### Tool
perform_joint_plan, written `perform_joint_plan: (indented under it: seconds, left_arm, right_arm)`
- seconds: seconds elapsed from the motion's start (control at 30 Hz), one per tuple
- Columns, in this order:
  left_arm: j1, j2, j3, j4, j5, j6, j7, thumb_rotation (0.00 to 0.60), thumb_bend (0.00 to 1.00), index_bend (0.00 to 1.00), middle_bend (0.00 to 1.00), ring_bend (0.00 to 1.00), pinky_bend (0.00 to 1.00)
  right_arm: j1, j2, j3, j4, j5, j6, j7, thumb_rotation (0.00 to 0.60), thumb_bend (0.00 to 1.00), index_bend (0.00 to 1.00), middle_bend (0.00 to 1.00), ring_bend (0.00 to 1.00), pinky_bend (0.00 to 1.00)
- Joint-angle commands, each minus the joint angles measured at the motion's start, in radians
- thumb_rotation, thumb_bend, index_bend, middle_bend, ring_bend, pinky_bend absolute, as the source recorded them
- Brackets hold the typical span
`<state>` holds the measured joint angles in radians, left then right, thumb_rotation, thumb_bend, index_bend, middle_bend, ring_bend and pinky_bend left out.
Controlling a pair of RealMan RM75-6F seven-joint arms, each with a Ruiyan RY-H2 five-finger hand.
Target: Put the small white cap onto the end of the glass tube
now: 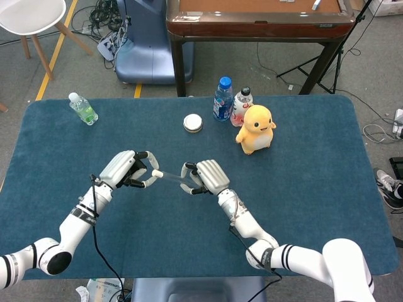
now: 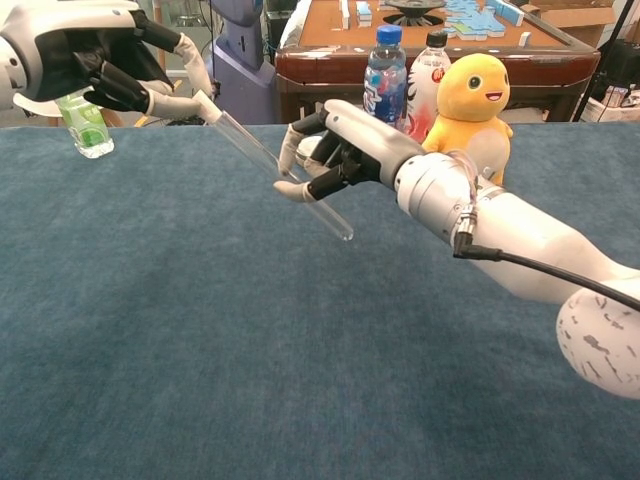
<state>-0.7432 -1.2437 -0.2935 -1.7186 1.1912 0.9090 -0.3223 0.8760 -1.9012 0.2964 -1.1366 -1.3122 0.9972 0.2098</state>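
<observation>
The broad bench (image 1: 315,189) under its dark blue cloth carries everything here, and above its middle the two white arms meet. The right hand (image 1: 204,177) has its fingers curled around the clear glass tube (image 2: 285,170), holding it off the cloth, tilted, upper end pointing toward the left hand. The left hand (image 1: 129,170) pinches the small white cap (image 1: 157,173) between thumb and finger, and that cap sits right at the tube's upper end, touching it; whether it is fully seated is hard to tell. Behind, near the far edge, a yellow plush duck (image 1: 255,129) stands just beside a blue-capped bottle (image 1: 222,99) and a black-capped bottle (image 1: 242,104), with a round white lidded jar (image 1: 192,122) near them and a small green-liquid bottle (image 1: 83,108) well apart at far left.
</observation>
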Motion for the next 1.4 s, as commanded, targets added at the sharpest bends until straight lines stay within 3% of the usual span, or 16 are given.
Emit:
perform_joint_plan:
  seconds: [0.03, 1.03, 1.13, 1.27, 1.4]
  left_arm:
    - [-0.001, -0.002, 0.000, 0.002, -0.001, -0.001, 0.000, 0.600, 0.33, 0.53, 1.00, 1.00, 1.00]
    - [-0.013, -0.038, 0.013, 0.019, 0.000, -0.003, 0.033, 0.600, 0.33, 0.52, 1.00, 1.00, 1.00]
    - [-0.017, -0.031, 0.014, 0.020, 0.002, -0.017, 0.033, 0.600, 0.33, 0.42, 1.00, 1.00, 1.00]
    - [-0.023, -0.014, 0.015, 0.019, 0.005, -0.039, 0.023, 0.600, 0.33, 0.21, 1.00, 1.00, 1.00]
    - [-0.026, -0.003, 0.018, 0.021, 0.004, -0.052, 0.023, 0.600, 0.33, 0.12, 1.00, 1.00, 1.00]
  right_arm:
    - [0.001, -0.001, 0.000, 0.000, -0.001, -0.001, 0.000, 0.600, 0.77, 0.81, 0.93, 1.00, 1.00]
    - [0.000, -0.029, 0.032, -0.019, 0.026, 0.007, -0.015, 0.600, 0.82, 0.83, 0.94, 1.00, 1.00]
    - [-0.002, -0.023, 0.025, -0.021, 0.025, 0.002, -0.020, 0.600, 0.82, 0.83, 0.94, 1.00, 1.00]
    - [-0.005, -0.003, 0.011, -0.029, 0.025, -0.020, -0.038, 0.600, 0.82, 0.83, 0.94, 1.00, 1.00]
    - [-0.004, 0.043, -0.005, -0.053, 0.034, -0.062, -0.083, 0.600, 0.83, 0.83, 0.94, 1.00, 1.00]
